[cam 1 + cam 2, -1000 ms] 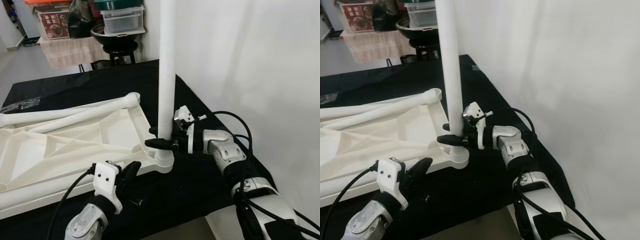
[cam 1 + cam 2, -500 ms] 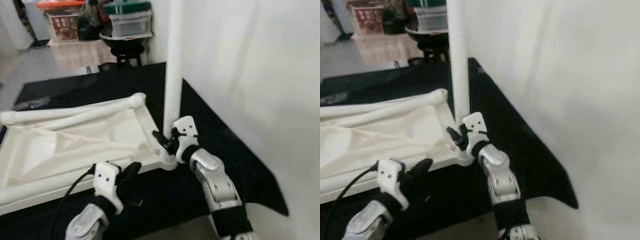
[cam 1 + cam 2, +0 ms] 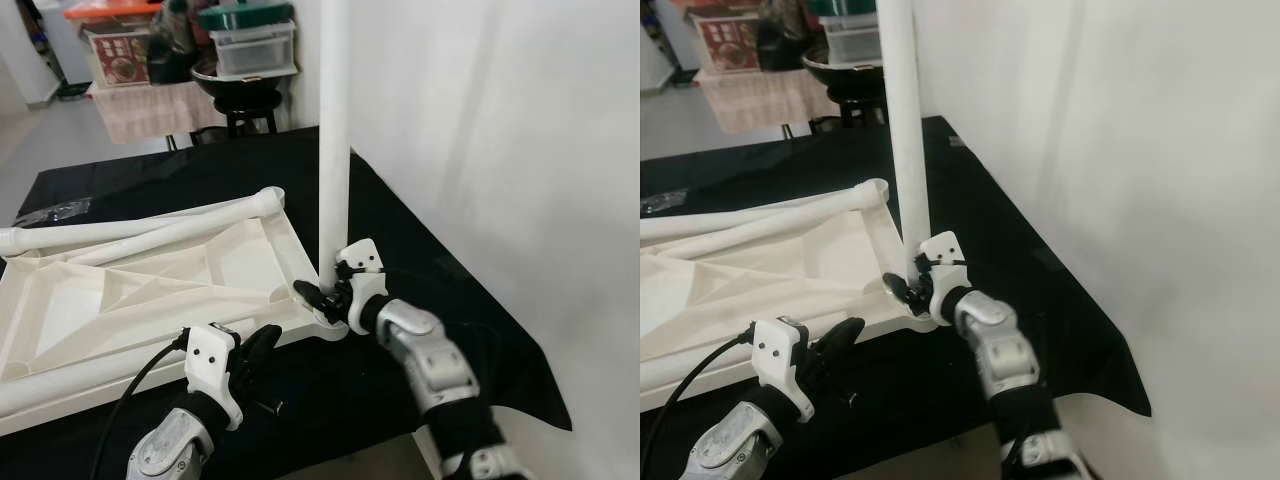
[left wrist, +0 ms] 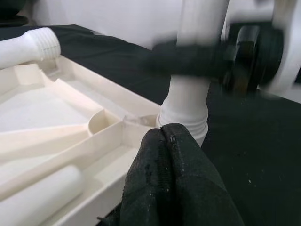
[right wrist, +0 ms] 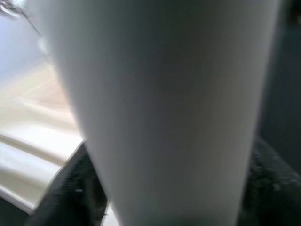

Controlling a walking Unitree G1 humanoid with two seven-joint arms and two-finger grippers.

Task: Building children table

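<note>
A white tabletop (image 3: 150,290) lies upside down on the black-covered table (image 3: 420,260). At its near right corner a white leg (image 3: 334,150) stands upright in the socket. My right gripper (image 3: 322,297) is shut on this leg just above its base; in the right wrist view the leg (image 5: 164,103) stands between the black fingers (image 5: 75,197). My left gripper (image 3: 262,345) is shut with nothing in it, close to the tabletop's near edge. Its fingers (image 4: 174,188) point at the leg's base (image 4: 186,113). Two loose legs (image 3: 140,225) lie along the far edge.
A white wall (image 3: 500,150) runs close along the right side of the table. Behind the table stand a stool with a dark bowl and plastic boxes (image 3: 245,60). A clear plastic bag (image 3: 45,212) lies at the far left. A small dark piece (image 3: 270,405) lies on the cloth.
My right forearm has swung from the right side round to the near side, and its gripper now holds the leg lower, by the socket. The left gripper has stayed put.
</note>
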